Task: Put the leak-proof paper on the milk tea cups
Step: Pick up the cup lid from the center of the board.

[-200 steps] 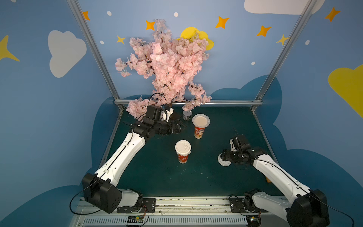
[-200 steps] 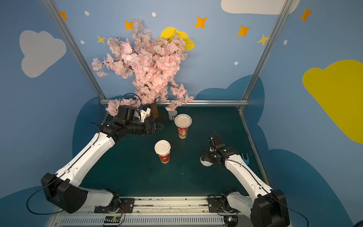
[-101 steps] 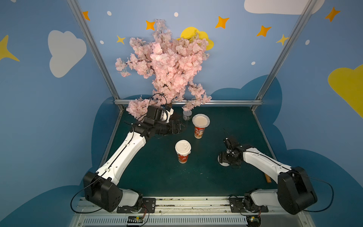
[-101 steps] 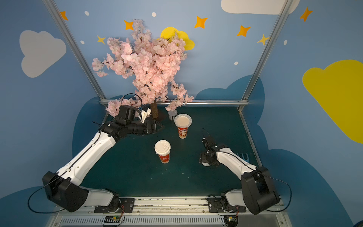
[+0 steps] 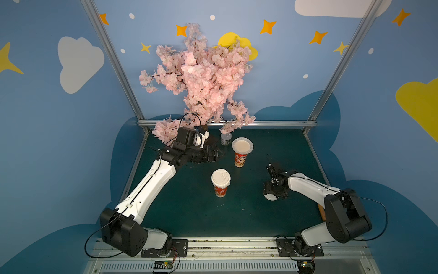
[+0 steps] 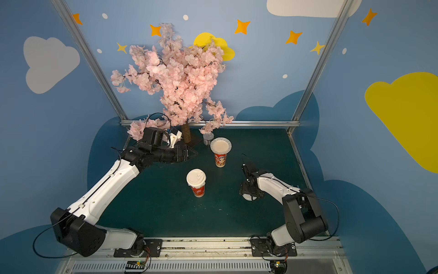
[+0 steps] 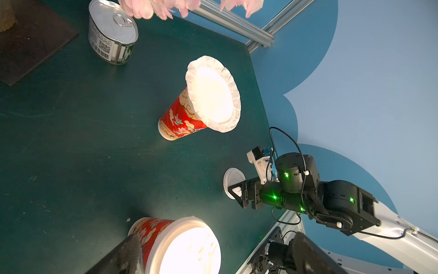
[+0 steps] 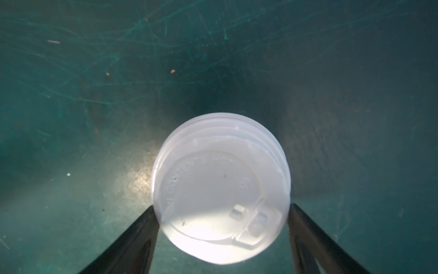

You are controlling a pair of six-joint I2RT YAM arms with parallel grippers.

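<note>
Right gripper point(image 8: 221, 208) is down low over the green table point(image 8: 94, 118), with a loose lid point(image 8: 220, 187) of white plastic lying flat right between its fingers point(image 8: 132, 237). Each finger sits against the rim on its own side, jaws spread wide. Honestly I can't tell if it's squeezing the lid or just bracketing it.

Off to that gripper's left, well apart, the capped cup point(image 5: 221, 187) stands upright with a fitted lid point(image 5: 221, 177) on top. Further out, ahead and left, the papered cup point(image 5: 240, 159) is upright too. The leak-proof paper point(image 5: 242, 145) lies flat across its mouth, crinkled edge poking past the rim all round.

The left gripper point(image 5: 215, 153) hovers above the table, jaws wide apart and nothing in them. Its tips point at the papered cup, which is just in front of them, not touching. Past those tips toward the back rail sits a small grey can point(image 5: 225, 138), near the pink blossom tree point(image 5: 203, 78).
</note>
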